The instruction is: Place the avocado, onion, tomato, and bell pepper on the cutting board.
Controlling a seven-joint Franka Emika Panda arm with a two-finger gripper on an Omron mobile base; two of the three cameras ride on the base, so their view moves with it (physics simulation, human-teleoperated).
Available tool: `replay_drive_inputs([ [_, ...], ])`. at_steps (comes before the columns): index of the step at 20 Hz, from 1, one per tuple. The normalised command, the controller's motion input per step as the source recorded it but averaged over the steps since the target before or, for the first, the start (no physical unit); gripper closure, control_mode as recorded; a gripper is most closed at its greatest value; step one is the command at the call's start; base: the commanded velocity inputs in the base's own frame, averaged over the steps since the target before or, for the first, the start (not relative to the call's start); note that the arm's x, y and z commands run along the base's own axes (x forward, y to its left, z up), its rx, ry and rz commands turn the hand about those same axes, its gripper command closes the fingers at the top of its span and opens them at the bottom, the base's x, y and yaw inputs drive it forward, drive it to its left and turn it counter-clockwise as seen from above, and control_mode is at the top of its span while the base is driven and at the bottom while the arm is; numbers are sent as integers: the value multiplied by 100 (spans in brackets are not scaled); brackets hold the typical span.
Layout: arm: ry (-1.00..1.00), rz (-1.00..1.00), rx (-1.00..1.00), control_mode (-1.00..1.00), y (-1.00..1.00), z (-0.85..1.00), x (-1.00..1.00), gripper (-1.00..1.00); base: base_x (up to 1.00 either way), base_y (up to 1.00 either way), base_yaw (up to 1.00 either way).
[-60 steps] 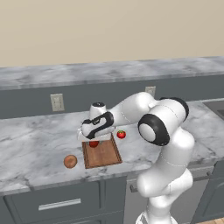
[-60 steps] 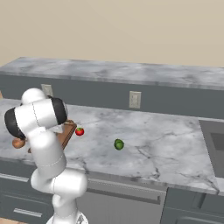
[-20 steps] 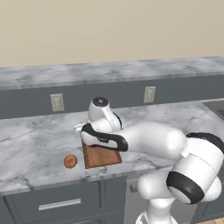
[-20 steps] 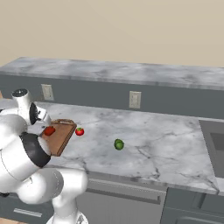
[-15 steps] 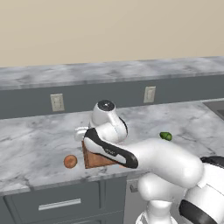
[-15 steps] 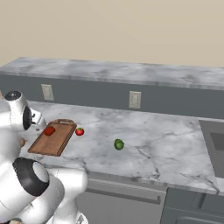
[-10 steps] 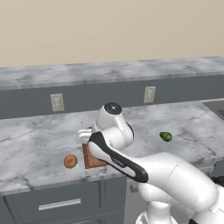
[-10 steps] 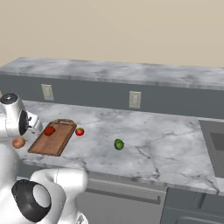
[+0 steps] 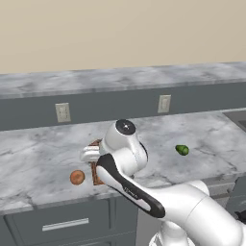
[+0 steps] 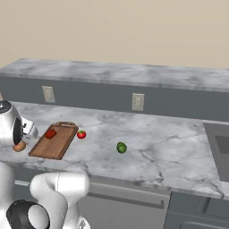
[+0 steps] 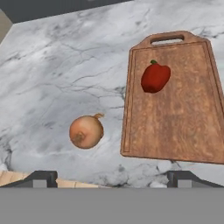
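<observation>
Stock at this moment: hand (image 11: 111, 177), jaws spread wide and holding nothing, tips at the lower edge of the hand view, poised above the table (image 11: 65, 65) and looking down on it. Onion (image 11: 86, 131): loose on the table, just ahead of the hand and toward its left tip, close beside the long edge of the cutting board (image 11: 175, 127) but not on it; judged the next item to collect, which would explain the wide jaws over this spot. Pepper (image 11: 155, 77): already on the board, farther ahead of the hand, toward the looped handle end. Tomato (image 10: 81, 134): on the table just past the board's far long edge, on the side away from the hand. Avocado (image 10: 121, 147): on the table well apart from the board, farther still from the hand. The hand view gives the onion's gap to the board rim and the pepper's seat on the wood; the right base view alone places tomato and avocado together; in the left base view the arm covers most of the board, leaving the onion (image 9: 77, 177) and avocado (image 9: 182, 150) visible. One item of four judged delivered.
</observation>
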Motion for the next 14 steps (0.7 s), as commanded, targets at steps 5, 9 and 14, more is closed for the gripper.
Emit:
replay_drive_inputs([
  [5,0,0,0,-100,32,11,0,-100,0,0,0],
  [9,7,0,0,-100,23,5,1,-100,0,0,0],
  [14,2,0,0,-100,15,0,0,-100,0,0,0],
])
